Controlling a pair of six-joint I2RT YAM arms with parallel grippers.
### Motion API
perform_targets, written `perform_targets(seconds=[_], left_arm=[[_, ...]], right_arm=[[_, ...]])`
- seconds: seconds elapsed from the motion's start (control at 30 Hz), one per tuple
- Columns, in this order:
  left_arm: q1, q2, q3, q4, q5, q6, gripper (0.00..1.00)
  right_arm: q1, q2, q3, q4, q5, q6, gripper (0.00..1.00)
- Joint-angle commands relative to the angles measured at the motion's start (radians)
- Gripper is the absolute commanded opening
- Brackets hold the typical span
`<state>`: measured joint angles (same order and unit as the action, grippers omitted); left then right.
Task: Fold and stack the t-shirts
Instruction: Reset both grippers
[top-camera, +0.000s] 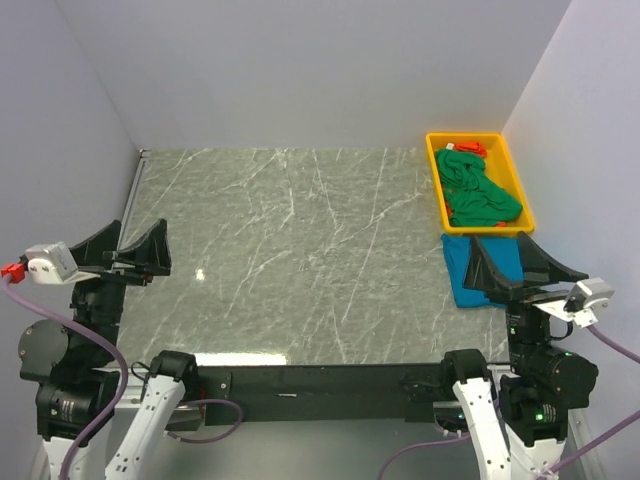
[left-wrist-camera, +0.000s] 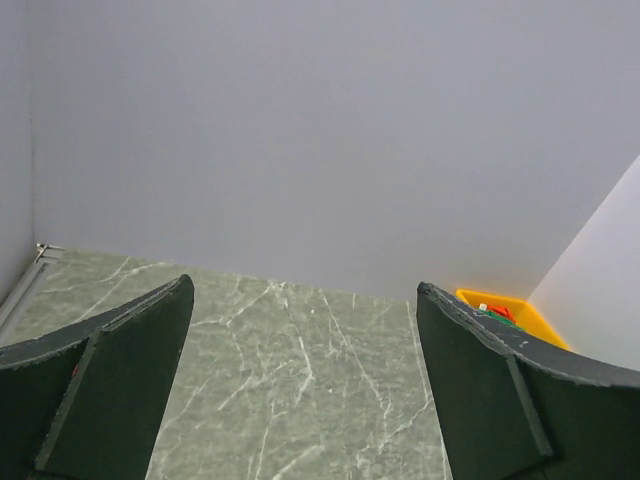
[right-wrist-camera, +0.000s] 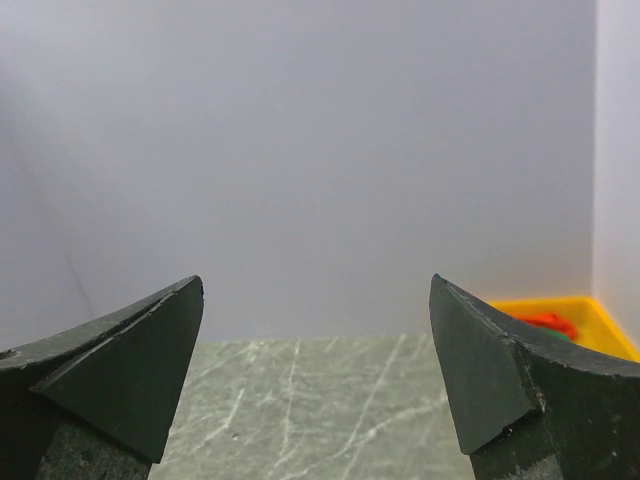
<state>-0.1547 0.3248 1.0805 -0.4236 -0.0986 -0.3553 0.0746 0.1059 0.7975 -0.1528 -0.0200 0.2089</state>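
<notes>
At 2 o'clock on the tabletop (top-camera: 300, 250), seen from above, the green t-shirt (top-camera: 478, 190) and red-orange piece (top-camera: 472, 149) lay in the yellow bin (top-camera: 436, 170). The folded teal-blue t-shirt (top-camera: 460, 280) lay at 3 o'clock, partly under the right end effector (top-camera: 502, 250). The left end effector (top-camera: 135, 235) hung at 9 o'clock. From both wrists, each end effector gaped wide, holding nothing, with the bin at 4 o'clock.

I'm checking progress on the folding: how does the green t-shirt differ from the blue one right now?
The green t-shirt lies bunched and crumpled; the blue t-shirt lies flat, folded into a neat rectangle. The green t-shirt sits inside the yellow bin; the blue t-shirt rests directly on the table, just outside the bin's near end. Both are plain cloth, at the table's right side.
</notes>
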Motion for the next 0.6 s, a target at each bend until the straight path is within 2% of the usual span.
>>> perform_targets(seconds=[0.0,0.07,0.2,0.3,0.37,0.43,0.5,0.53,0.57], left_arm=[[-0.003,-0.012,-0.033,0.078,0.033,0.032,0.99],[-0.009,-0.024,-0.057,0.075,0.039,0.019,0.99],[-0.034,-0.052,-0.099,0.052,0.031,0.021,0.99],[-0.046,-0.078,-0.142,0.037,-0.016,0.021,1.0],[-0.048,-0.111,-0.171,0.037,-0.035,0.019,0.95],[-0.049,-0.153,-0.214,0.042,-0.068,0.01,0.85],[-0.051,-0.18,-0.264,0.057,-0.079,0.015,0.7],[-0.049,-0.206,-0.28,0.063,-0.073,0.021,0.46],[-0.049,-0.217,-0.293,0.068,-0.067,0.025,0.32]], right_arm=[[-0.001,-0.009,-0.041,0.122,-0.109,-0.028,1.0],[0.004,-0.018,-0.06,0.119,-0.106,-0.017,1.0],[0.028,-0.029,-0.098,0.102,0.044,0.033,1.0],[0.042,-0.043,-0.119,0.088,0.063,0.02,1.0],[0.048,-0.054,-0.129,0.075,0.061,0.0,0.98],[0.048,-0.078,-0.152,0.067,0.043,-0.017,0.9],[0.048,-0.094,-0.172,0.052,0.026,-0.048,0.6],[0.048,-0.098,-0.175,0.044,0.023,-0.055,0.43],[0.05,-0.097,-0.179,0.039,0.023,-0.071,0.04]])
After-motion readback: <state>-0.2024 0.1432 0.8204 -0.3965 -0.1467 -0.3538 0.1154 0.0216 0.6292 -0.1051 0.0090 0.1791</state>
